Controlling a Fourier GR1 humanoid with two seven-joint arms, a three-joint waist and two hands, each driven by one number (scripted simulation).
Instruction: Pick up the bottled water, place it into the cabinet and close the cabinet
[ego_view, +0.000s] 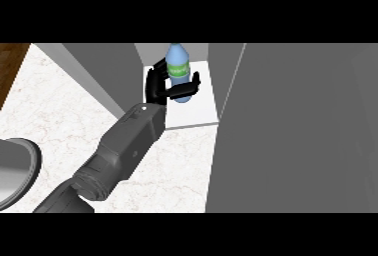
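A large grey cabinet door (303, 130) fills the whole right side of the view, from about one o'clock down to five o'clock, standing open with its thin edge running nearly top to bottom. Left of it, a pale marbled counter (59, 115) spreads across the left and lower middle, with a strip of brown wooden floor (11, 65) at ten o'clock. A grey cabinet wall (96, 75) slants from eleven o'clock toward the centre, and between it and the door lies the white cabinet shelf (193, 112), just above the centre of the view. At eight o'clock the curved rim of a round metal bowl or sink (18, 170) pokes in from the left edge. One grey forearm (122, 150) rises from seven o'clock diagonally up toward twelve o'clock; which arm it is cannot be told with certainty, though it enters at lower left, so it reads as the left. Its black left hand (159, 85) sits at twelve o'clock, inside the cabinet opening, fingers and thumb curled round the water bottle (178, 62). The bottle is pale blue with a green label, roughly upright, its top toward twelve o'clock, its lower end over the shelf. The hand grips it from the left side, around the middle and lower part.
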